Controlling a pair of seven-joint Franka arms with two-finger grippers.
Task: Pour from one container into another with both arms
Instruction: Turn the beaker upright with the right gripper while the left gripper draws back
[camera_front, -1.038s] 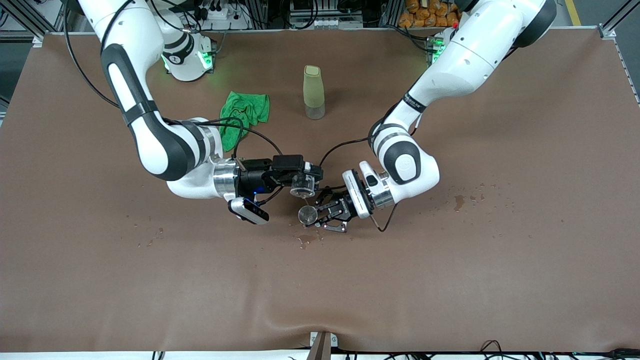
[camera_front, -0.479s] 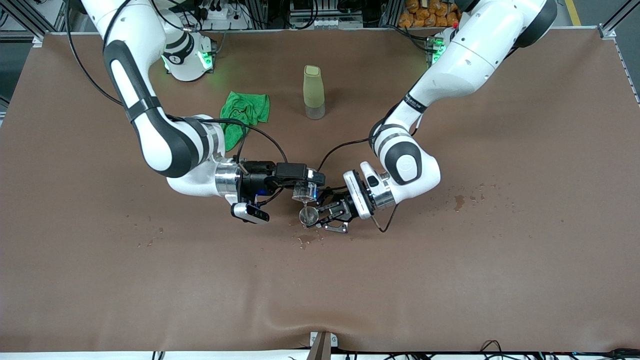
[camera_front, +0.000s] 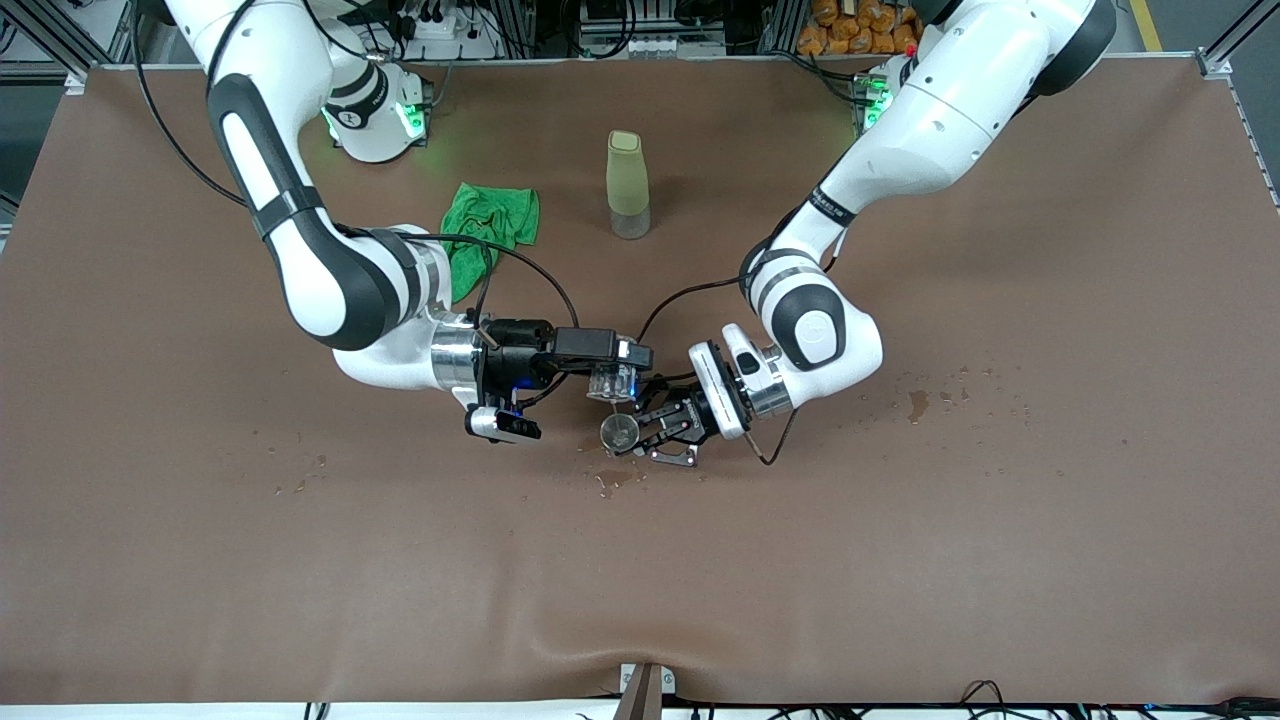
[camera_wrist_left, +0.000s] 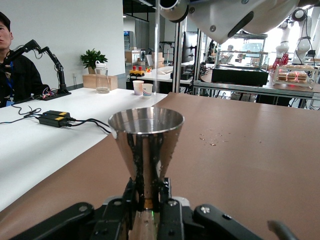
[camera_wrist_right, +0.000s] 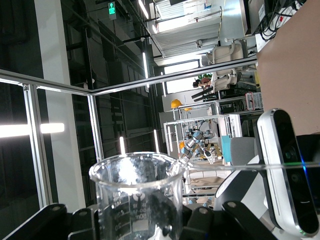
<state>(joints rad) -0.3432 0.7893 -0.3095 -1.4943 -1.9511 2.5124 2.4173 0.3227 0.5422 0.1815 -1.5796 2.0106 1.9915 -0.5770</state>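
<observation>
Tipping the glass cup (camera_front: 610, 381), right tool (camera_front: 612, 368) over left tool's (camera_front: 645, 432) jigger (camera_front: 619, 431).

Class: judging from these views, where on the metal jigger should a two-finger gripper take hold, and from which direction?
Grip the jigger at its narrow waist, coming in level from the side. The cones flare above and below, so fingers seat there and the mouth stays open. The left gripper holds it this way, upright.

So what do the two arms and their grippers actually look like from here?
Both arms are glossy white with rounded black joint bands, silver wrist rings and loose black cables. The left gripper and the right gripper are small, black and angular. Green lights glow at the bases.
</observation>
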